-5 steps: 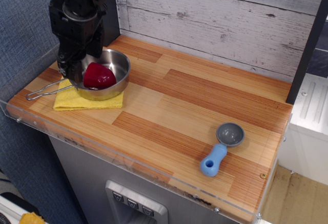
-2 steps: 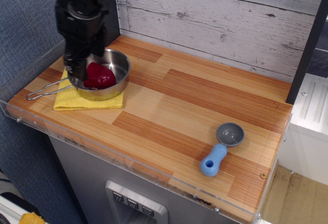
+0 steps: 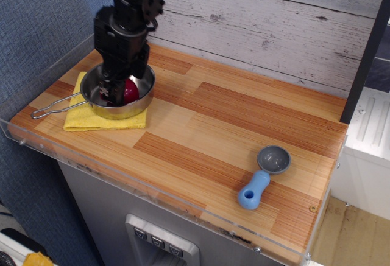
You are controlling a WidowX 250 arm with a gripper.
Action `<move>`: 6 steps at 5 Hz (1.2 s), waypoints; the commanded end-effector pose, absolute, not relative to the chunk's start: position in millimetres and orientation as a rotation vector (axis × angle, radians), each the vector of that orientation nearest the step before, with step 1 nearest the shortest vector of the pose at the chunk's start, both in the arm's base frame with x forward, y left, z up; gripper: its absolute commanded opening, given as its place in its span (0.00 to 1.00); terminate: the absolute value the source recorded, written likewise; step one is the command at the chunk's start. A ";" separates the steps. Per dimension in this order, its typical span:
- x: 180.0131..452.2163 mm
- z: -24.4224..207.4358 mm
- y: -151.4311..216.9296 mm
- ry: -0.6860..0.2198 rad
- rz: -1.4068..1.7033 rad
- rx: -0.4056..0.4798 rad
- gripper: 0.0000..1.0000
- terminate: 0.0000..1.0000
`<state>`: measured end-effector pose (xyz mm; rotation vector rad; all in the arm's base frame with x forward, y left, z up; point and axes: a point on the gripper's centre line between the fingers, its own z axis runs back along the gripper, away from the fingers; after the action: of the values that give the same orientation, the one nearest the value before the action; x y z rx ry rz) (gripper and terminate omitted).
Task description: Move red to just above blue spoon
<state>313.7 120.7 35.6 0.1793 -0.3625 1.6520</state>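
The red (image 3: 131, 89) is a glossy deep-red lump lying in the steel pan (image 3: 144, 95) at the back left of the counter. My gripper (image 3: 117, 88) reaches down into the pan right over the red and hides its left part; the dark fingers look spread, with nothing held. The blue spoon (image 3: 263, 176), with a grey round bowl and a thick light-blue handle, lies at the front right of the counter, bowl toward the wall. It is far from the gripper.
The pan stands on a yellow cloth (image 3: 85, 120) and its wire handle (image 3: 52, 109) points left. A wooden plank wall (image 3: 256, 22) runs along the back. A clear plastic lip (image 3: 152, 196) edges the counter's front.
The gripper has moved right from the pan's left rim to over the middle of the pan, and now covers most of the red. The red, pan and spoon have not moved.
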 end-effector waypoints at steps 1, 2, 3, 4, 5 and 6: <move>325.5 35.3 107.8 -0.384 1.613 0.233 1.00 0.00; 325.4 39.6 109.2 -0.389 1.566 0.262 0.00 0.00; 319.9 62.4 114.4 -0.404 1.316 0.228 0.00 0.00; 309.9 89.1 116.5 -0.403 1.072 0.161 0.00 0.00; 302.5 112.2 116.5 -0.422 0.861 0.082 0.00 0.00; 303.6 134.1 106.5 -0.413 0.672 0.041 0.00 0.00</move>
<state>306.9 103.1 113.7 0.0270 -0.3242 0.6508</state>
